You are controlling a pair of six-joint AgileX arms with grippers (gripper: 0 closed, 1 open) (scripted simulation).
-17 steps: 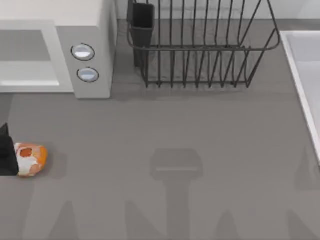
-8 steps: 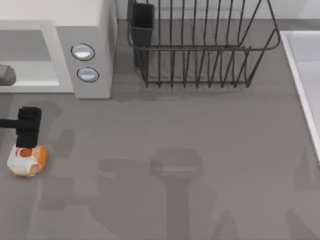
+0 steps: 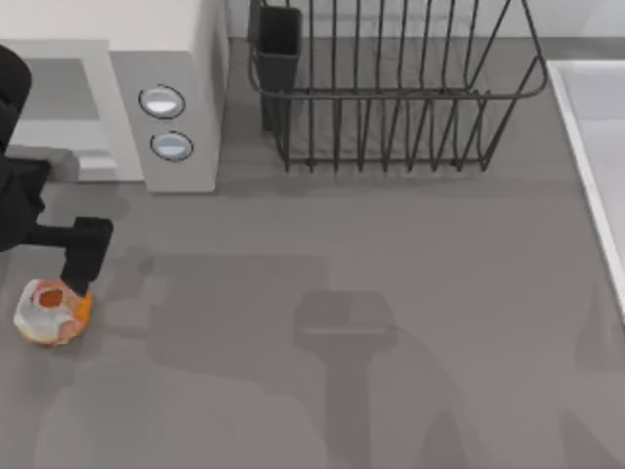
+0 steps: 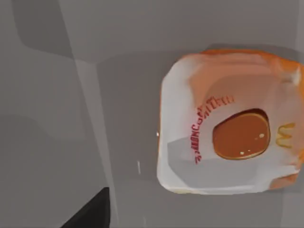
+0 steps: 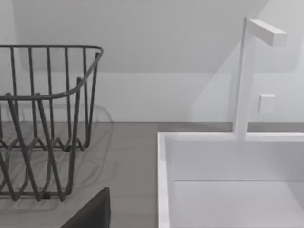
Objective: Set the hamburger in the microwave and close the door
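Left pincer has shifted right above the unmoved hamburger; grip state unclear.

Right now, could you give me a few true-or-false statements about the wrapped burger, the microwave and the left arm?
1. The cream-and-orange wrapped hamburger lies on the grey table, outside the large white boxy microwave. True.
2. The left gripper hangs just above the hamburger at the table's left edge. True.
3. The hamburger sits inside the dark wire rack. False: it is on the table, far left of the rack.
4. The microwave has four knobs. False: two round silver-blue knobs show.
5. The white sink stands right of the rack. True.
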